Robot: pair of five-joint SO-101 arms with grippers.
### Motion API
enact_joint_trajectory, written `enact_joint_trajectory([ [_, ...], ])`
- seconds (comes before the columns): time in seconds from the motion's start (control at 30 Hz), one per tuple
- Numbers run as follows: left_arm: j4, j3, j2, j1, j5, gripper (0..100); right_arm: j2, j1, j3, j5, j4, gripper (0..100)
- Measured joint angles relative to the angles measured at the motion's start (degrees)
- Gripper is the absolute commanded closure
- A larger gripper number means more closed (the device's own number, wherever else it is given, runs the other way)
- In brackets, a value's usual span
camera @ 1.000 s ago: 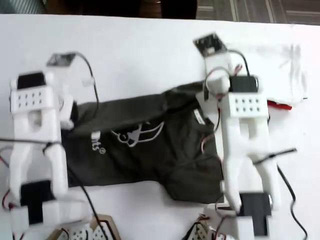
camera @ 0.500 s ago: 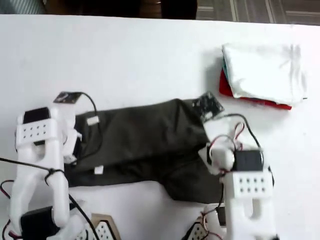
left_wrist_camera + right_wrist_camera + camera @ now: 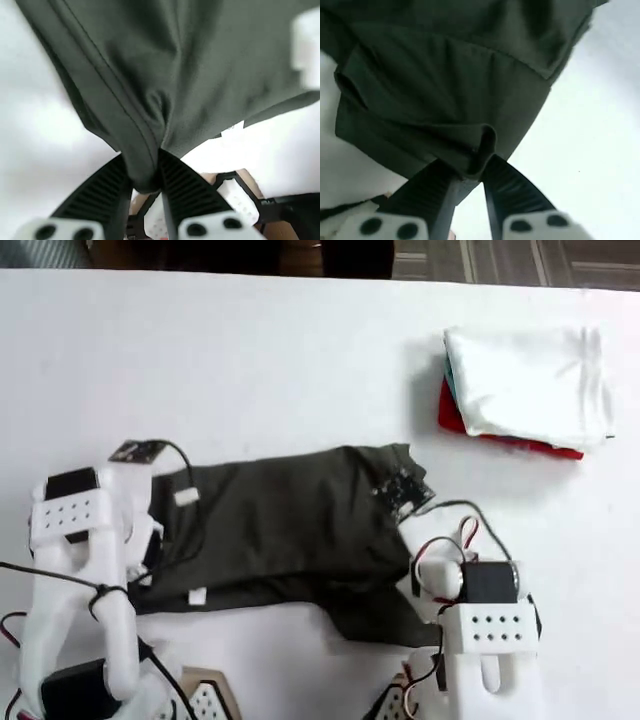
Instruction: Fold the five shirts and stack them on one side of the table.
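White bench point(image 3: 250, 350) under us carries the dark shirt point(image 3: 280, 530), which lies near the front edge between our two arms and looks doubled over, its print hidden. Our left pincer point(image 3: 145, 170) is clamped on a fold of cloth at one end, and our right pincer point(image 3: 470, 167) is clamped on a bunched hem at the other. We judge this two-ended hold keeps the edge taut so the fold lands even. Well apart, at the far right, sits the stack point(image 3: 525, 385) of folded shirts, white on top and red beneath. Cables point(image 3: 190, 475) trail over the shirt and might snag, and a loose flap pokes out toward the right arm
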Motion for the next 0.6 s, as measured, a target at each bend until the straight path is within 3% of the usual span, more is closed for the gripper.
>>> enact_joint_trajectory([
  [0.33, -0.4, 2.5, 0.0, 0.1, -4.7, 97, -0.2, 0.4, 2.5, 3.9, 0.0, 97.0],
  [0.4, -0.4, 2.5, 0.0, 0.1, -4.7, 96, -0.4, 0.3, 2.5, 4.0, 0.0, 93.0],
  [0.6, -0.4, 2.4, 0.0, 0.0, -4.7, 80, -0.8, 0.4, 2.5, 4.1, 0.0, 79.7],
])
